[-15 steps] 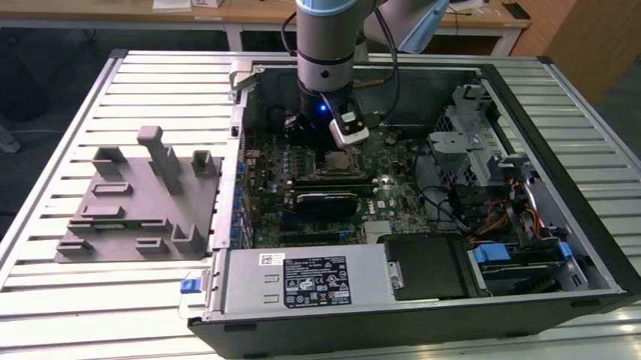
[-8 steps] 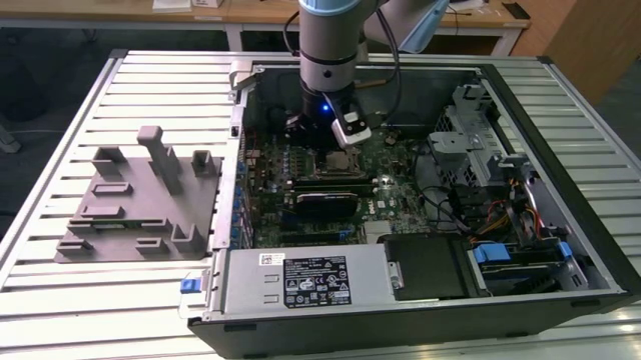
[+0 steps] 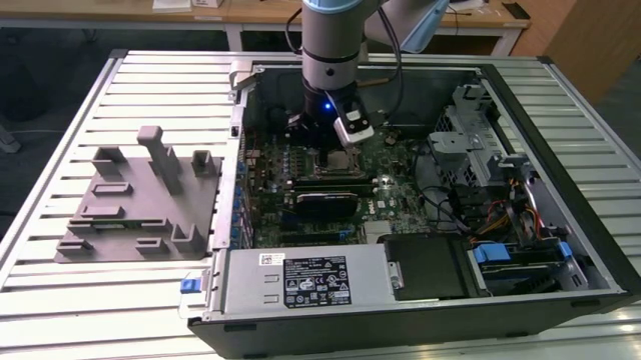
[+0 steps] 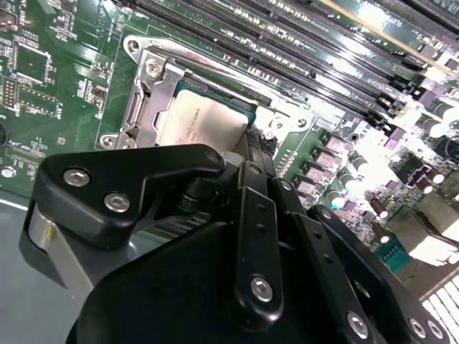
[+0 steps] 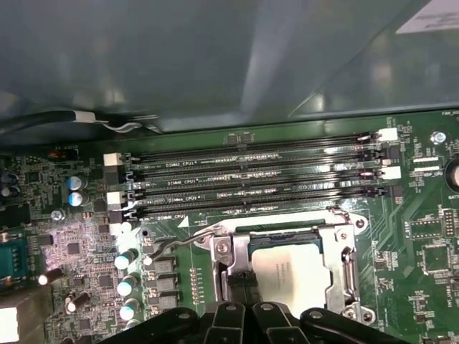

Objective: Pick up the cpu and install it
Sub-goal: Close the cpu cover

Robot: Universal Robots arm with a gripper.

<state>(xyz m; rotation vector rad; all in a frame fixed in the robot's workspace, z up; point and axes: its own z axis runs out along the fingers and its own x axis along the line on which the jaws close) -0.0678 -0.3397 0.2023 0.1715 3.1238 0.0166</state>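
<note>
The cpu (image 5: 290, 276), a flat square chip with a silver top, lies inside the open metal socket frame (image 5: 346, 266) on the green motherboard. The second wrist view shows the cpu (image 4: 201, 122) level within that socket frame (image 4: 147, 93). My gripper (image 5: 245, 288) hangs just above one edge of the chip, its two dark fingers pressed together with nothing between them. In the exterior view the gripper (image 3: 335, 150) stands straight down over the cpu (image 3: 344, 159) in the middle of the open computer case. The black gripper linkage (image 4: 251, 215) hides the chip's near edge.
The socket's wire lever (image 5: 193, 240) sticks out beside the frame. Long memory slots (image 5: 251, 179) run close behind the socket. A grey moulded fixture block (image 3: 140, 195) sits on the slatted table at the exterior view's left. A power supply (image 3: 311, 281) and drive cage (image 3: 481, 127) crowd the case.
</note>
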